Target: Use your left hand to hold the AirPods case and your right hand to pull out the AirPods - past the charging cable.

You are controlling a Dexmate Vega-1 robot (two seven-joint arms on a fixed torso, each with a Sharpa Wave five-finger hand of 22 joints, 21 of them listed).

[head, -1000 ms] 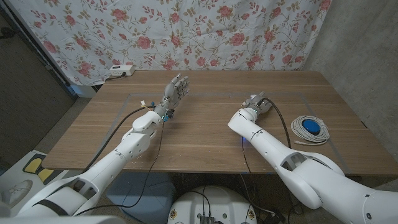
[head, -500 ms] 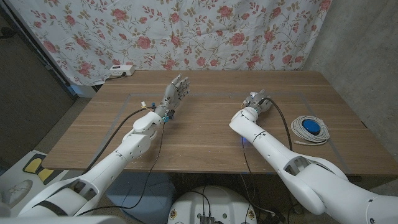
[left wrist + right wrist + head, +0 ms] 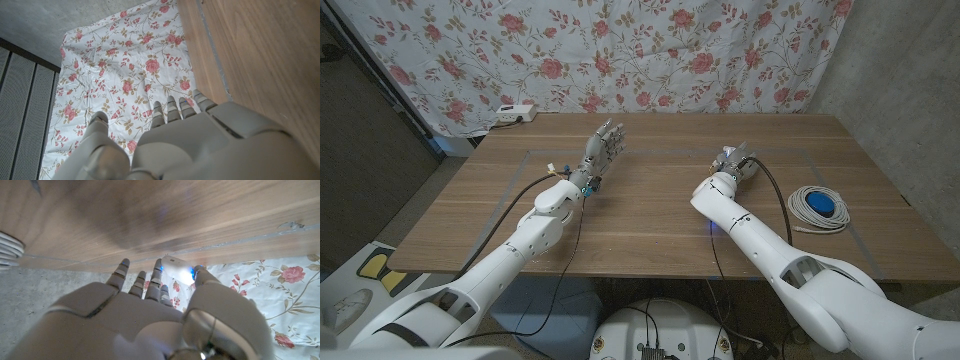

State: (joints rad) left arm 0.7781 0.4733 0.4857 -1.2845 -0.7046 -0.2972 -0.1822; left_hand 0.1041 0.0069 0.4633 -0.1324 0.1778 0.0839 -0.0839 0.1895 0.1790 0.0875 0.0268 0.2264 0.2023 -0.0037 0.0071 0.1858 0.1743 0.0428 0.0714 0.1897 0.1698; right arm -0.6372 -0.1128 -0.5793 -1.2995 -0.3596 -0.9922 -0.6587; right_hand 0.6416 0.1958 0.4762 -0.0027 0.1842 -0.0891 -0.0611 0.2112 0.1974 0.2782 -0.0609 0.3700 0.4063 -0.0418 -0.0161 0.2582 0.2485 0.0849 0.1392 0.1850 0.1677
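Overhead, wooden table (image 3: 650,215), floral curtain (image 3: 620,50) behind; left hand (image 3: 603,147) fingers spread, right hand (image 3: 732,163) fingers pinching AirPods case (image 3: 177,270).

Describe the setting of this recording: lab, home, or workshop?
Probably a makeshift indoor test room: a plain wooden table before a hung floral-print cloth backdrop, a bare grey concrete wall, and a coiled white charging cable.

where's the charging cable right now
In the head view the coiled white charging cable lies on the table at the robot's right, outside and a little nearer than the right hand.
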